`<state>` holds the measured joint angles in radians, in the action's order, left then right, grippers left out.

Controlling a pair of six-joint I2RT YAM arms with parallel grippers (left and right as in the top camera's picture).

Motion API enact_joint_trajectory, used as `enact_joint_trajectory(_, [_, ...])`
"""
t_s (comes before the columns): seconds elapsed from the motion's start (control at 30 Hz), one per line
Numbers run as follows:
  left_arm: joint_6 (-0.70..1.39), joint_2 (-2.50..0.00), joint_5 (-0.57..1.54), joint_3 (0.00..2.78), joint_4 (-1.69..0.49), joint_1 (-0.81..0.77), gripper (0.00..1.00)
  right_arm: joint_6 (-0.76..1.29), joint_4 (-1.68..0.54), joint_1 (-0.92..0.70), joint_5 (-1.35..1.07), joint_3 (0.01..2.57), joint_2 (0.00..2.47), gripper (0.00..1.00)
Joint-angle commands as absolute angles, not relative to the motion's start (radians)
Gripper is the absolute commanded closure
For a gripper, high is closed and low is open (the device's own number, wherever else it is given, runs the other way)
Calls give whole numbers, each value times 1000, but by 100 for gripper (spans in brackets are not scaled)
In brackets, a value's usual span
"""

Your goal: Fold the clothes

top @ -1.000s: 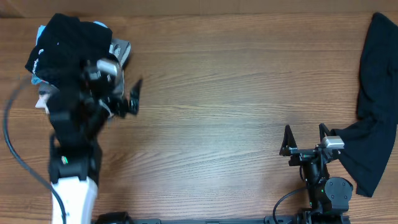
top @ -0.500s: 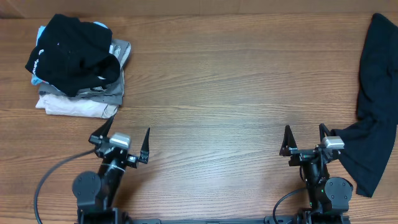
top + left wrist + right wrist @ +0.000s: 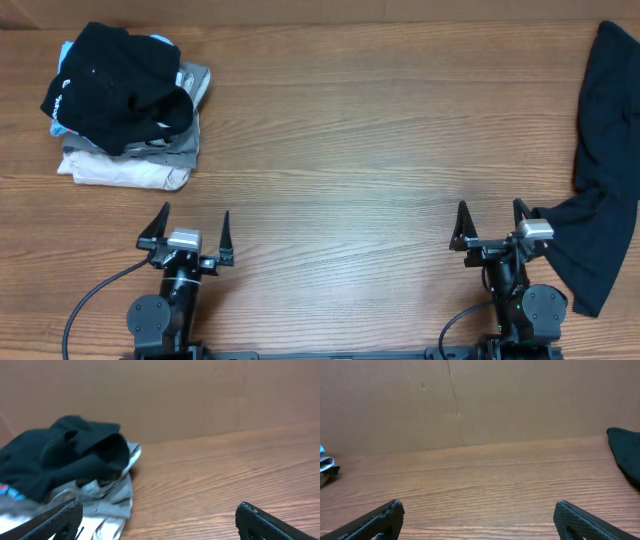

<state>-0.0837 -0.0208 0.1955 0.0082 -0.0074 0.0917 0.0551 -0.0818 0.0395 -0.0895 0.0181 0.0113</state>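
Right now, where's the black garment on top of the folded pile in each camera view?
Overhead: the black garment sits far upper left, atop the folded pile.
Left wrist: the black garment is left of centre, on that pile.
Right wrist: not in it.
Shared landmark: the wooden table.

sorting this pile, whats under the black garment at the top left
Under the black garment a light-blue piece peeks out at its edges, then comes a grey folded garment, with a white one at the bottom. Anything else between them is covered.
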Motion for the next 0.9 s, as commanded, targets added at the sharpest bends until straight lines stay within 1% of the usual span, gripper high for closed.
enact_joint_trajectory(0.0, [-51, -3, 126, 5, -46, 91, 0, 52, -76, 42, -91, 8, 3, 0])
enact_joint_trajectory(0.03, [-35, -3, 114, 5, -70, 91, 0, 52, -76, 42, -91, 8, 3, 0])
enact_joint_trajectory(0.87, [-30, -4, 101, 5, -68, 91, 0, 52, -76, 42, -91, 8, 3, 0])
